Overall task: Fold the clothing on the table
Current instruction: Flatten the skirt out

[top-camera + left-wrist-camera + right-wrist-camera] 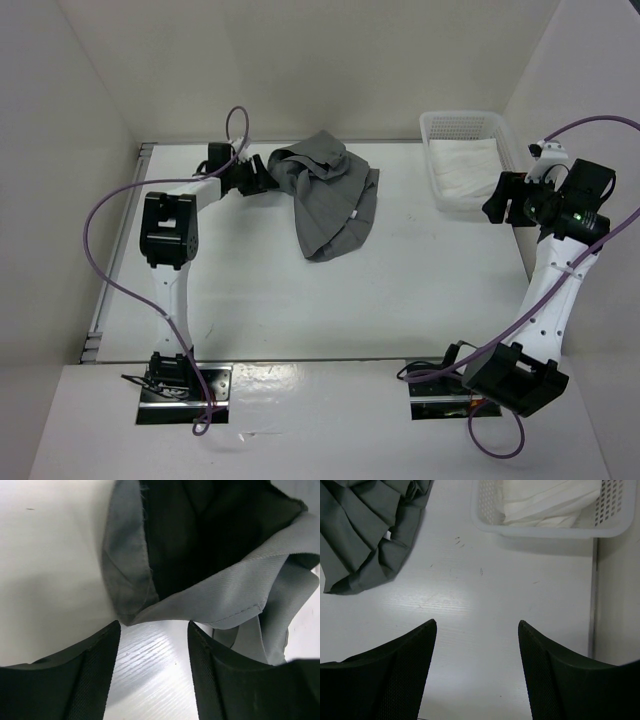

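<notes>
Lying crumpled at the far middle of the matte white table (400, 300), the mid-grey pleated fabric skirt (330, 205) shows no tidy fold yet, so nearly everything is left. The left pincer (154, 625) stands spread at its hem, gripping nothing; the right pincer (477, 625) hangs spread, well apart from it.

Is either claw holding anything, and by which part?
Nothing is held. The left gripper stands open at the edge of the grey skirt; the right gripper is open over the table.
</notes>
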Robot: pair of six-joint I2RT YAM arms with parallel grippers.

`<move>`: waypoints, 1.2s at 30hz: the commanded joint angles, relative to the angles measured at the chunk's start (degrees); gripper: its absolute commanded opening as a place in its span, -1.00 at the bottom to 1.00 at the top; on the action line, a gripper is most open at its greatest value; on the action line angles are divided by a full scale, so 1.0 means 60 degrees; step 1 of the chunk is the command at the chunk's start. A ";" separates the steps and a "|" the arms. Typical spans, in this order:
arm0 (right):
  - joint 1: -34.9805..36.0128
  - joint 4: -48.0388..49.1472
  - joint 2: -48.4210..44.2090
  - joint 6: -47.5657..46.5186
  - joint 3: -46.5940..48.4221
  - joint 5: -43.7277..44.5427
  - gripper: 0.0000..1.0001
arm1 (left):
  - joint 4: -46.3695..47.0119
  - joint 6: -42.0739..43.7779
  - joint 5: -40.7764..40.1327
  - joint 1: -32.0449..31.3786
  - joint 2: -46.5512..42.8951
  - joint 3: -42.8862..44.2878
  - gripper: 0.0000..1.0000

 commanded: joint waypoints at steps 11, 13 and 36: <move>-0.0091 -0.0107 -0.0189 0.0099 0.0226 -0.0341 0.43 | -0.0451 0.0172 0.0194 -0.0217 0.0636 0.0347 0.02; -0.0091 -0.0107 -0.0189 0.0099 0.0226 -0.0341 0.43 | -0.0539 0.0172 0.0107 -0.0217 0.0637 0.0348 0.00; -0.0355 -0.0311 -0.0013 0.0012 0.0255 -0.1043 0.40 | -0.2311 0.0902 -0.0202 0.0296 0.0494 0.2108 -1.00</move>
